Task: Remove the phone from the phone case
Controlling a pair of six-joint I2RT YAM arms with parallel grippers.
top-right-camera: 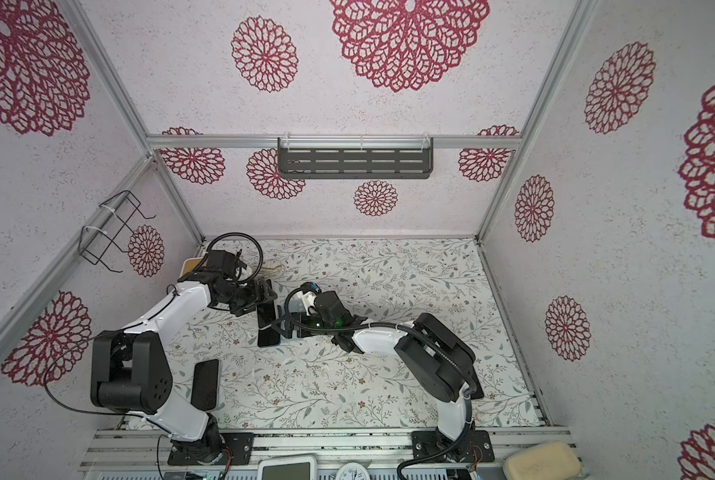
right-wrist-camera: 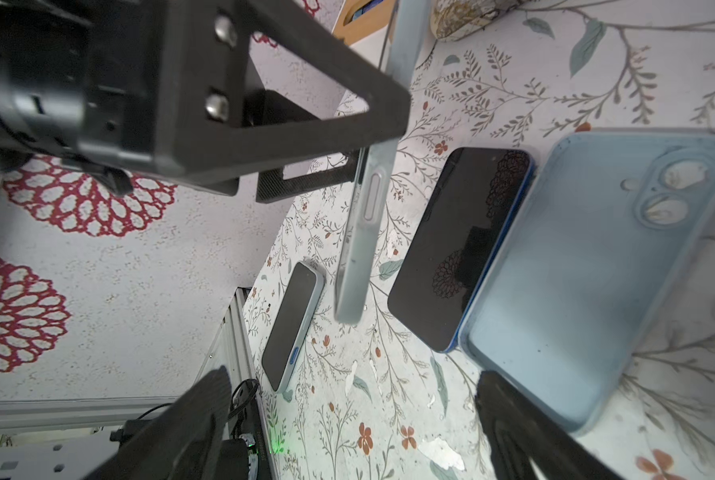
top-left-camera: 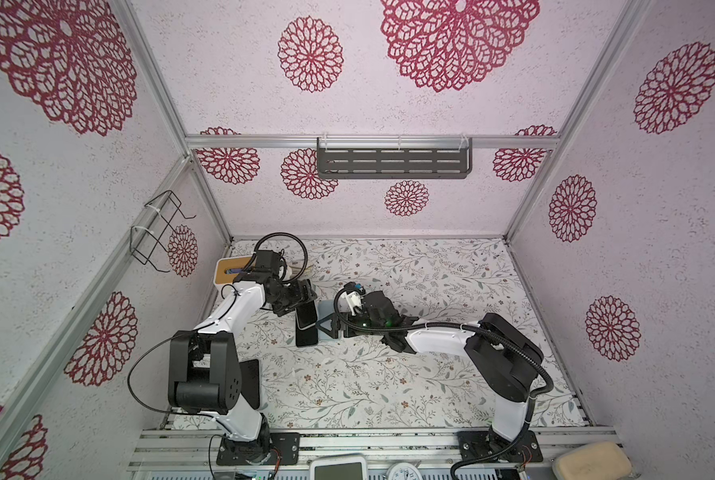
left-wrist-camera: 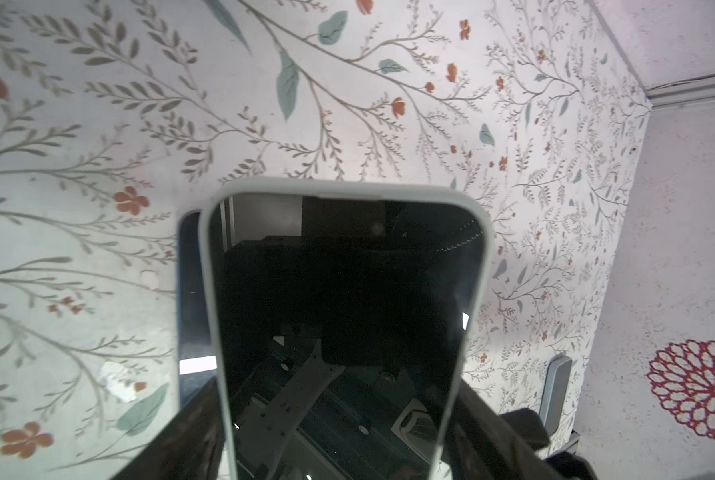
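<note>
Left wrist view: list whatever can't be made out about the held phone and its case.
- Cased phone: near end cut off by the bottom edge.
- Its case: back hidden behind the phone itself.
- Left gripper: jaws dark, blurred, partly out of frame; contact points unclear.
- Bare phone on the table: mostly hidden behind the held one.

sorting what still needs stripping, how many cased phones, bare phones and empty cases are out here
cased phones: 2
bare phones: 1
empty cases: 1
total: 5, with one phone mostly hidden under the right arm, cased or bare unclear
</note>
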